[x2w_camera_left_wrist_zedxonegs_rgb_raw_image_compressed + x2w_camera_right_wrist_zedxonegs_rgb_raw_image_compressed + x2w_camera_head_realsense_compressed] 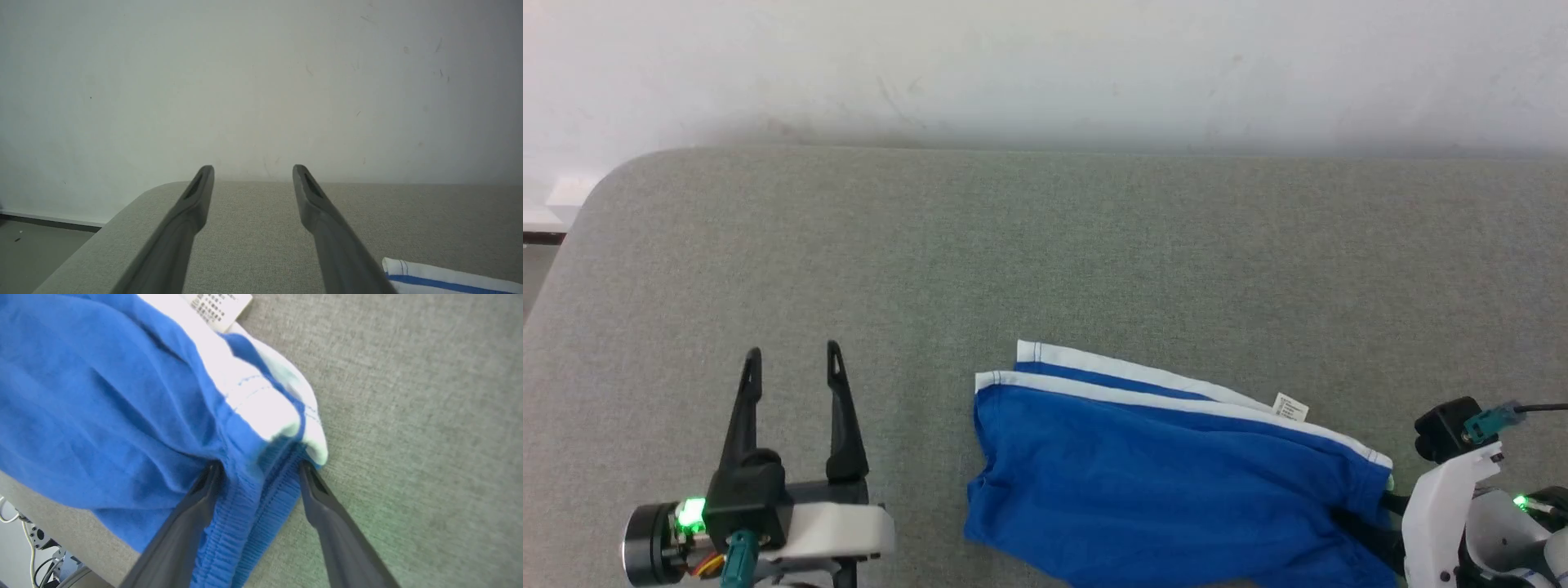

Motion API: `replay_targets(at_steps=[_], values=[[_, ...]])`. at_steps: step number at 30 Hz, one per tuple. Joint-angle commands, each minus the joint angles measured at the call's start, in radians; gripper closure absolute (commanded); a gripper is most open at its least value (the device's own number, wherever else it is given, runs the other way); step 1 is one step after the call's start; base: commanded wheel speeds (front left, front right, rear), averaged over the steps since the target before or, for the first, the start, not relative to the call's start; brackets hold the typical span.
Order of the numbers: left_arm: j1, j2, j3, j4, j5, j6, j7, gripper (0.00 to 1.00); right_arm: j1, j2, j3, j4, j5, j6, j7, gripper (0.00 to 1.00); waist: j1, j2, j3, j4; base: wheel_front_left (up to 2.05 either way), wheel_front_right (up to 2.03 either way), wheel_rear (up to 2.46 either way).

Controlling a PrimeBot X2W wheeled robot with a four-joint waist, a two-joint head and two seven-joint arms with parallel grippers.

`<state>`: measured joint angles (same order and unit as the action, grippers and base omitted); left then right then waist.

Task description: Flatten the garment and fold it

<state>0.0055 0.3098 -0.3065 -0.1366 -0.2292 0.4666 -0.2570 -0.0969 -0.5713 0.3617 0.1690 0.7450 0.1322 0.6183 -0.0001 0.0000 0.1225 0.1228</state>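
Note:
The bright blue shorts [1152, 482] lie folded over near the front of the grey cushioned surface [1045, 261], white hem bands [1127, 380] along their far edge and a small white label [1290, 407] poking out. My right gripper [257, 467] stands open astride the gathered waistband [249, 522] at the shorts' right end, one finger on each side of the fabric; in the head view its dark fingers [1368, 523] reach into the cloth. My left gripper [792, 359] is open and empty, left of the shorts, and a white hem corner [425, 275] shows beside its fingers.
A pale wall [1045, 65] runs behind the surface. The surface's rounded far-left corner [629, 171] drops to the floor [36, 249]. Cables and robot parts [36, 555] show below the front edge.

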Motion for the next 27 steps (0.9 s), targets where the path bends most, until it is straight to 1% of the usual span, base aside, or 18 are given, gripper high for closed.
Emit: replay_targets(at_steps=[1, 4, 5, 6, 8, 11, 13, 16, 19, 22, 24, 27], values=[[0.015, -0.015, 0.020, 0.015, 0.018, -0.023, -0.005, 0.00, 0.017, 0.018, 0.030, 0.032, -0.007, -0.002, 0.001, 0.00, 0.0001, 0.0000, 0.010, 0.007, 0.00, 0.00, 0.00], [0.021, -0.048, 0.062, 0.043, 0.053, -0.071, -0.005, 0.00, 0.014, 0.032, 0.065, 0.071, 0.000, -0.002, -0.020, 0.00, 0.0001, 0.0000, 0.013, 0.008, 0.00, 0.00, 0.00], [0.023, -0.058, 0.077, 0.048, 0.063, -0.083, -0.005, 0.00, 0.008, 0.033, 0.069, 0.078, 0.000, -0.002, -0.037, 0.92, 0.0001, 0.0000, 0.012, 0.006, 0.00, 0.00, 0.00], [0.024, -0.064, 0.091, 0.052, 0.075, -0.096, -0.005, 0.00, 0.000, 0.033, 0.072, 0.082, 0.002, -0.002, -0.050, 1.00, 0.0001, 0.0000, 0.011, 0.002, 0.00, 0.00, 0.00], [0.028, -0.077, 0.116, 0.062, 0.092, -0.123, -0.005, 0.00, -0.019, 0.021, 0.073, 0.081, 0.005, -0.002, -0.074, 1.00, 0.0001, 0.0000, 0.005, -0.005, 0.00, 0.00, 0.00], [0.031, -0.092, 0.145, 0.065, 0.119, -0.155, -0.005, 0.00, -0.050, -0.003, 0.048, 0.068, 0.018, -0.002, -0.107, 1.00, 0.0001, 0.0000, -0.008, -0.016, 0.00, 0.00, 0.00], [0.031, -0.102, 0.162, 0.064, 0.132, -0.173, -0.005, 0.00, -0.067, -0.029, 0.020, 0.059, 0.032, -0.002, -0.123, 1.00, 0.0001, 0.0000, -0.015, -0.021, 0.00, 0.00, 0.00], [0.033, -0.116, 0.178, 0.068, 0.149, -0.194, -0.005, 0.00, -0.073, -0.078, -0.034, 0.052, 0.050, -0.002, -0.119, 1.00, 0.0001, 0.0000, -0.027, -0.028, 0.00, 0.00, 0.00], [0.037, -0.127, 0.187, 0.073, 0.168, -0.209, -0.005, 0.00, -0.062, -0.135, -0.095, 0.063, 0.058, -0.002, -0.096, 1.00, 0.0001, 0.0000, -0.035, -0.034, 0.00, 0.00, 0.00], [0.042, -0.134, 0.190, 0.080, 0.187, -0.214, -0.005, 0.00, -0.047, -0.191, -0.141, 0.087, 0.065, -0.002, -0.070, 1.00, 0.0001, 0.0000, -0.039, -0.040, 0.00, 0.00, 0.00], [0.042, -0.136, 0.188, 0.082, 0.198, -0.220, -0.005, 0.00, -0.038, -0.216, -0.150, 0.086, 0.070, -0.002, -0.052, 1.00, 0.0001, 0.0000, -0.041, -0.043, 0.00, 0.00, 0.00], [0.045, -0.141, 0.189, 0.086, 0.204, -0.223, -0.005, 0.00, -0.027, -0.237, -0.147, 0.045, 0.084, -0.002, -0.033, 1.00, 0.0001, 0.0000, -0.046, -0.046, 0.00, 0.00, 0.00]])
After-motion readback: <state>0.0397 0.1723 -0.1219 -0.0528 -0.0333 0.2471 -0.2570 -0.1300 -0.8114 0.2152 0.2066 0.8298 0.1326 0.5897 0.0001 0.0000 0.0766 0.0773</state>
